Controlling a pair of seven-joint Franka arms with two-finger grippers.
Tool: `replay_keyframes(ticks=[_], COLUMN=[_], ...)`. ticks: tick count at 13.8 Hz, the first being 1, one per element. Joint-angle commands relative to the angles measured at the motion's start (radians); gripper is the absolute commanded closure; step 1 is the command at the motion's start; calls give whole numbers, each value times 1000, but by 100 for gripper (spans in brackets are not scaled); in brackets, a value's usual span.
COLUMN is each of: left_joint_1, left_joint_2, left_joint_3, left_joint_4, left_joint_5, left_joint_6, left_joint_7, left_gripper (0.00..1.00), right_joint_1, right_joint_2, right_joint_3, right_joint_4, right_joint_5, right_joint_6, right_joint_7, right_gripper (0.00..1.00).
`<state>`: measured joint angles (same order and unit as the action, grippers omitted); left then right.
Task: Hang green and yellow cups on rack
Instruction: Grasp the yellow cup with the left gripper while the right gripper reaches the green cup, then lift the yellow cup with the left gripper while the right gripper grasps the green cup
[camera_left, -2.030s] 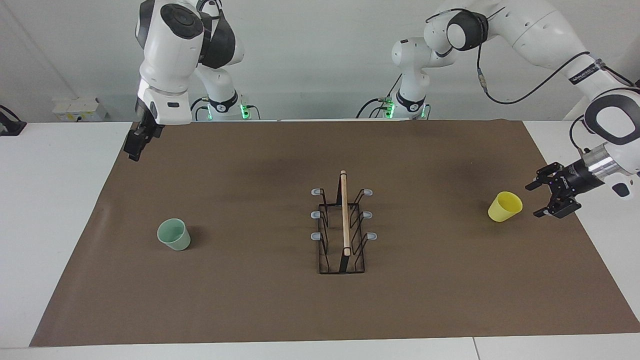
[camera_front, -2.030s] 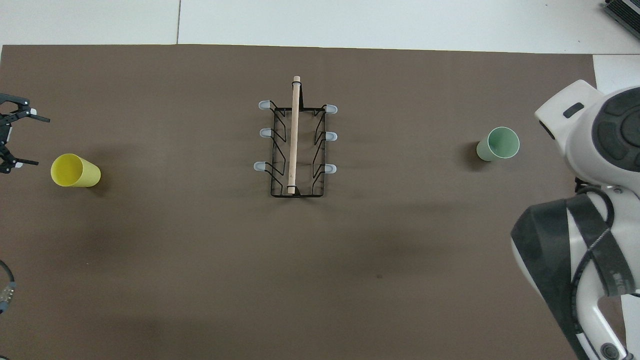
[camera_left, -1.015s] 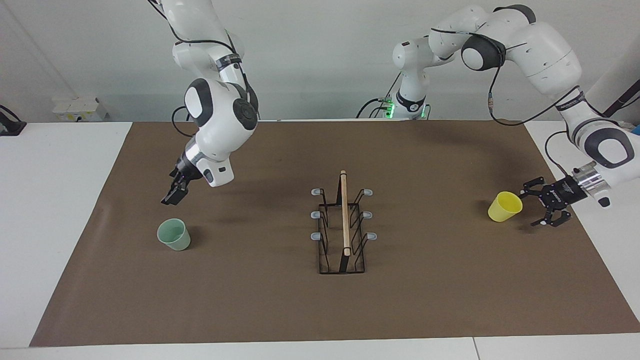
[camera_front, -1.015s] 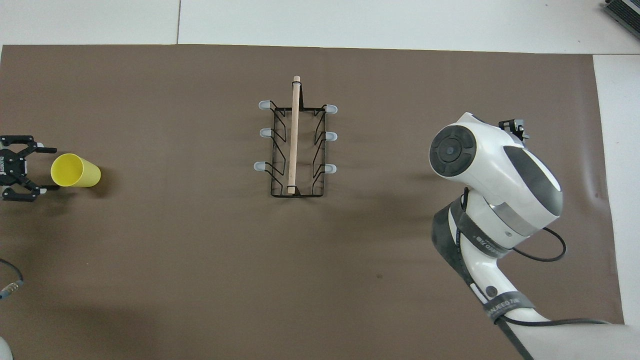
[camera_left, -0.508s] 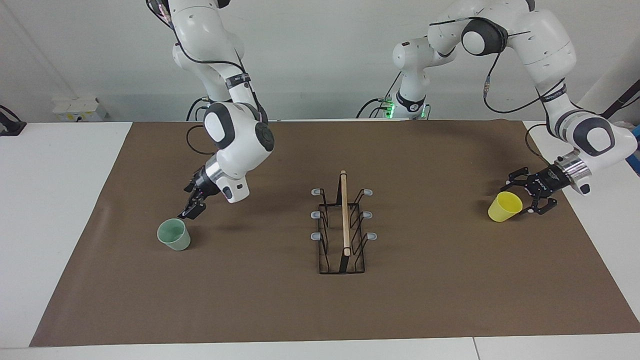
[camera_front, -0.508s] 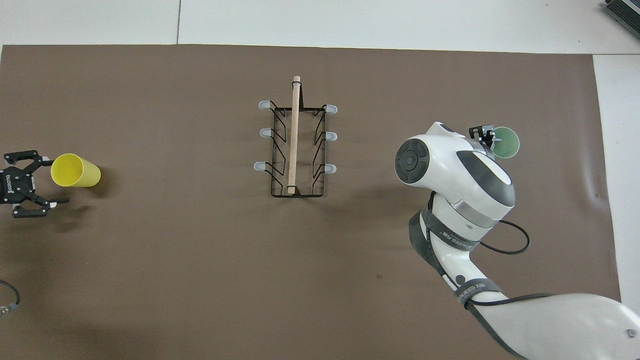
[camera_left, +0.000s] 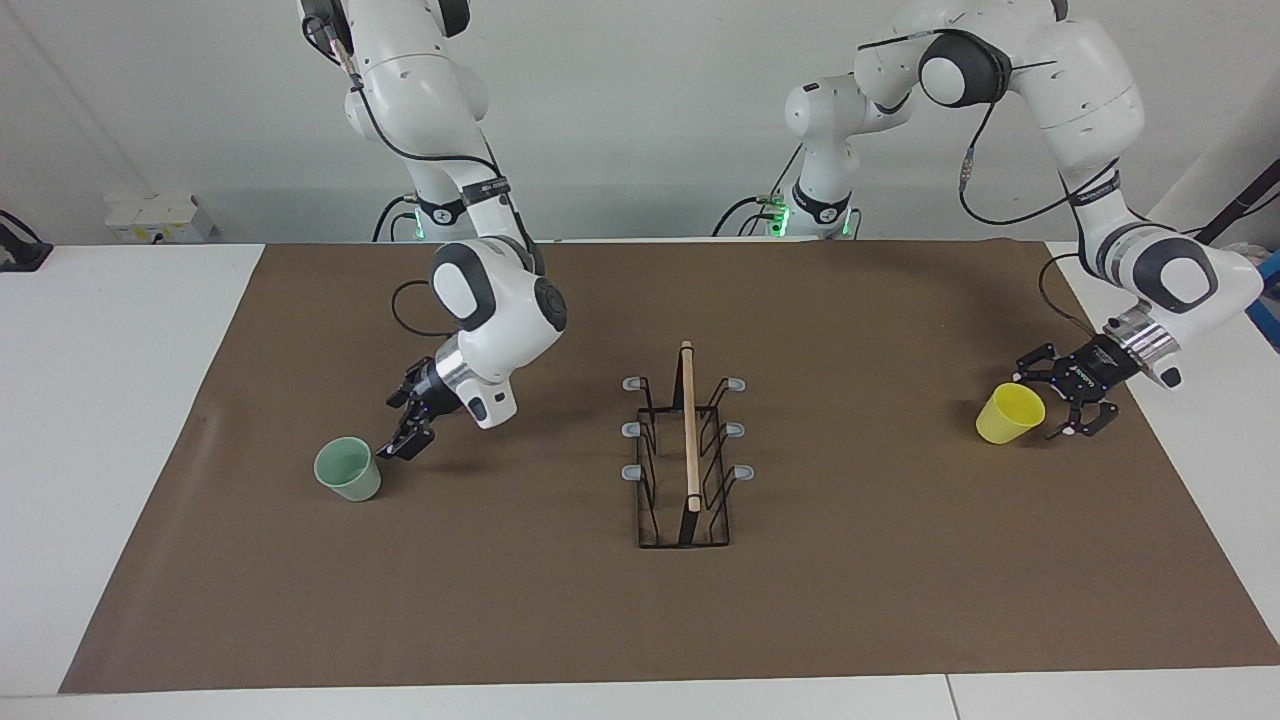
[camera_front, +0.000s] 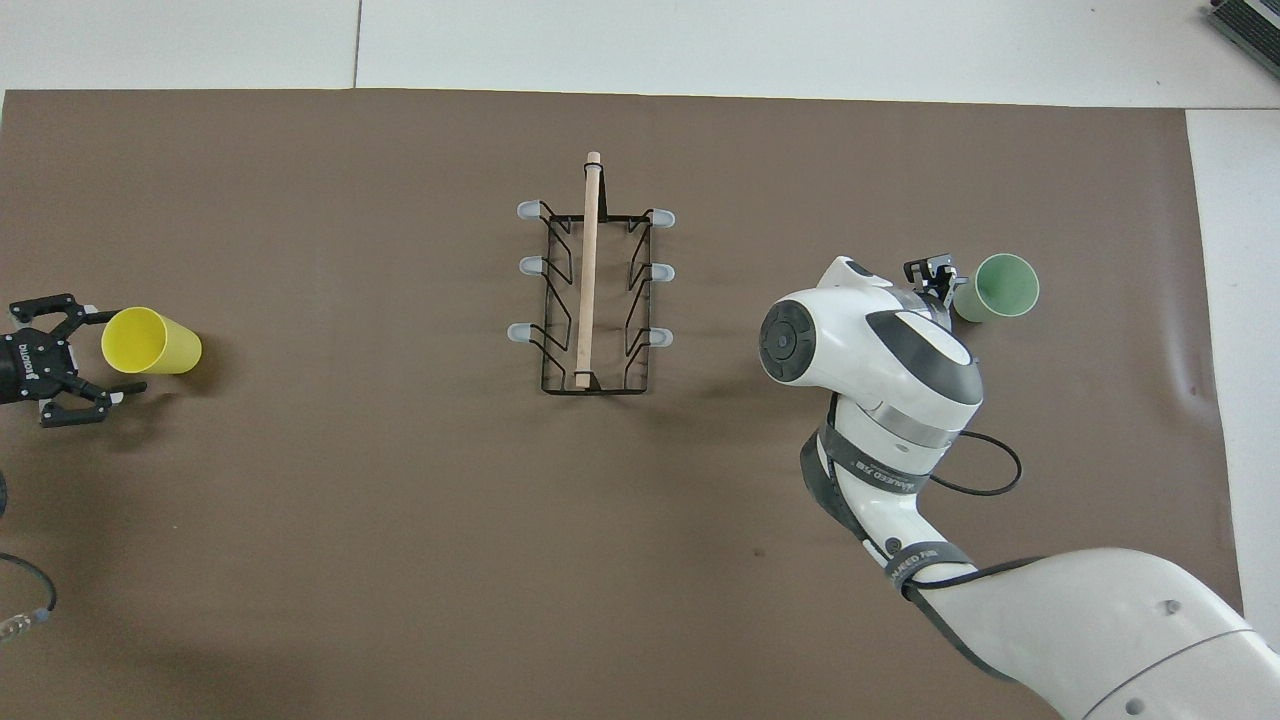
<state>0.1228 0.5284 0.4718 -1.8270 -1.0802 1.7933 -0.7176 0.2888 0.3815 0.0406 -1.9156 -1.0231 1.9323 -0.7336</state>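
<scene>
The pale green cup (camera_left: 348, 468) (camera_front: 995, 288) stands upright on the brown mat toward the right arm's end. My right gripper (camera_left: 405, 436) (camera_front: 935, 275) hangs low and open just beside it on the rack's side, holding nothing. The yellow cup (camera_left: 1008, 413) (camera_front: 150, 341) stands toward the left arm's end. My left gripper (camera_left: 1045, 405) (camera_front: 105, 352) is open at its outer side, its fingers spread below the rim and not closed on it. The black wire rack (camera_left: 686, 450) (camera_front: 590, 290), with its wooden rod and grey-tipped pegs, stands mid-mat with nothing on it.
A brown mat (camera_left: 640, 620) covers most of the white table (camera_left: 110, 400). A black cable loops from the right arm's wrist (camera_front: 985, 475) above the mat. A small white box (camera_left: 150, 215) sits at the table's corner near the right arm's base.
The right arm has swung down from the mat's corner to the green cup's side. The left gripper has closed in on the yellow cup. Neither cup has moved.
</scene>
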Motion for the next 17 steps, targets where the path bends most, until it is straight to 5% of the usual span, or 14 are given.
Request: replay_keyframes(ticks=[1,9,11,12,15,17], left_joint_1=[-49,-95,-120,-143,-181,-183], left_joint_2=[-34,-48,-45,-47,-50,-71], left_joint_3=[8,5,5,7,7,1], left_joint_4=[-87,-103,-103,-103,-78,-25], left_joint_5=[-64,-138,-138,-138,-138,-136], left_joint_6=[25,47,84,112,198,196], left_joint_7=[10,41,38,38,21,0], left_gripper=[0,1,20,54,98,100], right_joint_1=[-4,-50,-53,-62,-86,-97], right_joint_2=[23,45,63,62,62,59], right_joint_3=[-1,-1,-1,-1,-1,-1], right_joint_4=[-19,-66,-74,-80,-103,-114], right_joint_5=[-60,-159,-208,-237,-301,-343], right_joint_6=[33,157,162,165,197,198], right_joint_7=[23,54,80,82,86,86], right_gripper=[0,0,0,0,0,0])
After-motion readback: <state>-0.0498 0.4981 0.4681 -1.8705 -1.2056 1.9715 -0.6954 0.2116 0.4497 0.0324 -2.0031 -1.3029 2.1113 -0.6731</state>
